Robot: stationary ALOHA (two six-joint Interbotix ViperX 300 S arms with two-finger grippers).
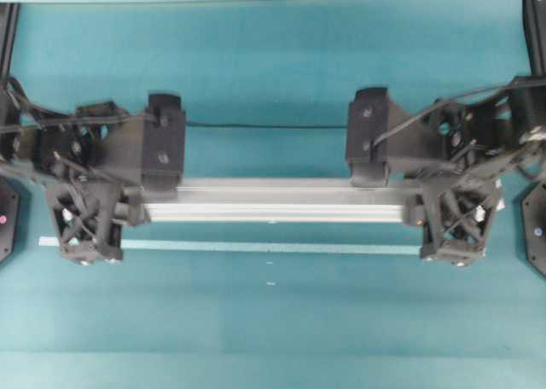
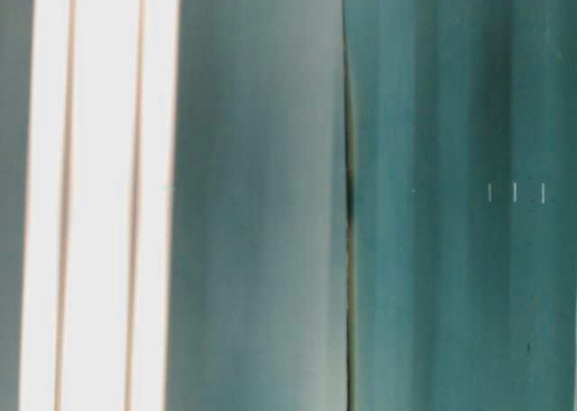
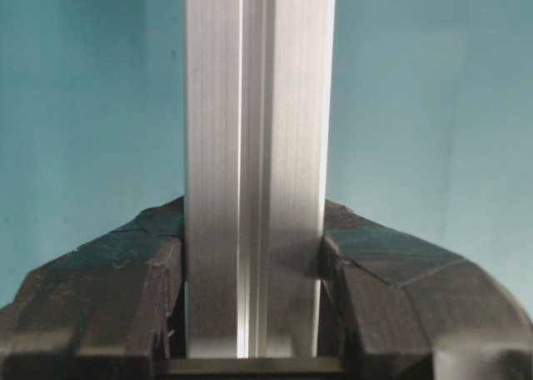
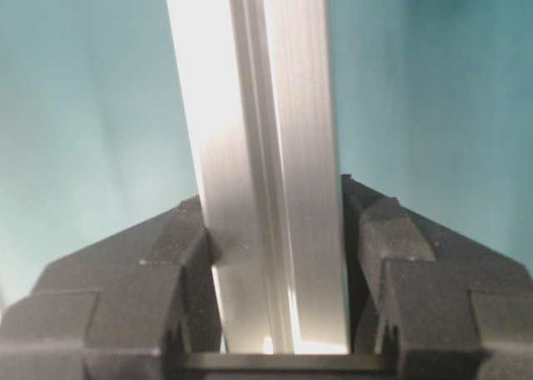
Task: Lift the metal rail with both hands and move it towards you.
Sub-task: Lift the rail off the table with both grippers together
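Note:
The metal rail point(image 1: 281, 201) is a long silver grooved bar running left to right across the middle of the teal table point(image 1: 273, 321). My left gripper point(image 1: 135, 206) is shut on its left end and my right gripper point(image 1: 422, 208) on its right end. In the left wrist view the rail point(image 3: 258, 130) runs straight up between the black fingers point(image 3: 108, 288) of the left gripper point(image 3: 254, 230), which press on both its sides. The right wrist view shows the rail point(image 4: 266, 105) slightly slanted, pinched in the right gripper point(image 4: 275, 209). It is clear of the table.
A thin pale-green tape strip point(image 1: 256, 246) lies on the table just in front of the rail and parallel to it. A dark seam in the table covering runs behind the rail. Black arm bases point(image 1: 536, 227) stand at both side edges. The table-level view is blurred.

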